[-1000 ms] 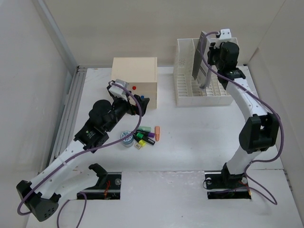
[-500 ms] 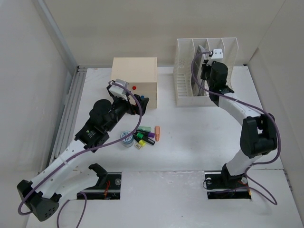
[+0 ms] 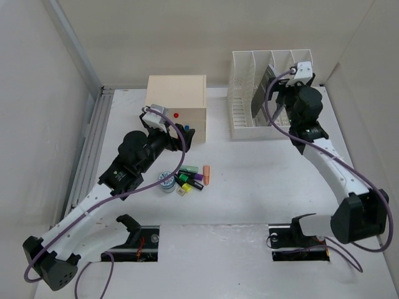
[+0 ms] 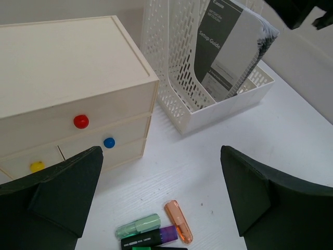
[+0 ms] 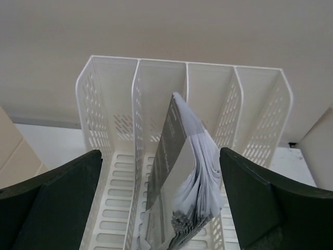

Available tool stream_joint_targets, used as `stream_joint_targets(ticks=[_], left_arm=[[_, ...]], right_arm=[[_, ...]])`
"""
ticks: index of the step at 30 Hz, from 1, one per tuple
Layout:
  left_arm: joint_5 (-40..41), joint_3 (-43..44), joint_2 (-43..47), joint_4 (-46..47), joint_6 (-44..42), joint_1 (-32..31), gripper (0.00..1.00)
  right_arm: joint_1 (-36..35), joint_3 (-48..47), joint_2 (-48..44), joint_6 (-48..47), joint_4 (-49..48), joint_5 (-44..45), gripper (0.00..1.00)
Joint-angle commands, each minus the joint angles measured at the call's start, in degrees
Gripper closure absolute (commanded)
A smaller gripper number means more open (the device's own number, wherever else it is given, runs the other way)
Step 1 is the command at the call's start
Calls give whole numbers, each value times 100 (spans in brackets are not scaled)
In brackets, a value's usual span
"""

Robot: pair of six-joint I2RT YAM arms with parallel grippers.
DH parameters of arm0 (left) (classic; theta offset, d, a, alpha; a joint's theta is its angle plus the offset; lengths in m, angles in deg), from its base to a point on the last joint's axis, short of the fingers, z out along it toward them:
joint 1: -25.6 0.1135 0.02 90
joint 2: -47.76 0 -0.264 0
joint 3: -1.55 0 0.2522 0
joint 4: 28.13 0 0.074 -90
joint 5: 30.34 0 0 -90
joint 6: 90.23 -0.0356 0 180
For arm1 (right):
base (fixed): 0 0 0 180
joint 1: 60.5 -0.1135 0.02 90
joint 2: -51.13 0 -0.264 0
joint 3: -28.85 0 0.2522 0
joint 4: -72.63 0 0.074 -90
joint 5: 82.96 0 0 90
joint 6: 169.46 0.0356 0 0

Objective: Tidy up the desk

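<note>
The desk (image 3: 262, 174) is a white tabletop. A grey-and-white booklet (image 3: 262, 93) (image 5: 177, 172) leans inside the white file rack (image 3: 240, 118) (image 5: 109, 104), in the second slot from the left, with its pages fanned. My right gripper (image 3: 280, 99) (image 5: 160, 153) hovers just in front of it, open, its fingers well apart on either side and not touching it. My left gripper (image 3: 184, 138) (image 4: 161, 156) is open and empty above the desk, between the beige drawer box (image 3: 176, 106) (image 4: 67, 88) and a cluster of highlighters (image 3: 190, 177) (image 4: 178, 221).
A small tape roll (image 3: 166, 182) lies left of the highlighters. The drawer box has red (image 4: 80, 121), blue (image 4: 109, 142) and yellow (image 4: 36, 166) knobs. An aluminium rail (image 3: 93, 149) runs along the desk's left side. Walls close in behind and at both sides.
The right gripper opened and let go of the booklet, which now rests in the file rack. The right arm swung back to the right. The left arm stayed put.
</note>
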Motion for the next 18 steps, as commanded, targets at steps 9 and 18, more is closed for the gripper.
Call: stream_joint_targets(ticks=[9, 18], left_arm=[[133, -240, 647, 40, 670, 34, 5], [844, -469, 1350, -707, 1041, 34, 0]], right_arm=[[-45, -801, -1540, -863, 3352, -2791, 0], [-326, 964, -2794, 183, 2959, -1979, 0]])
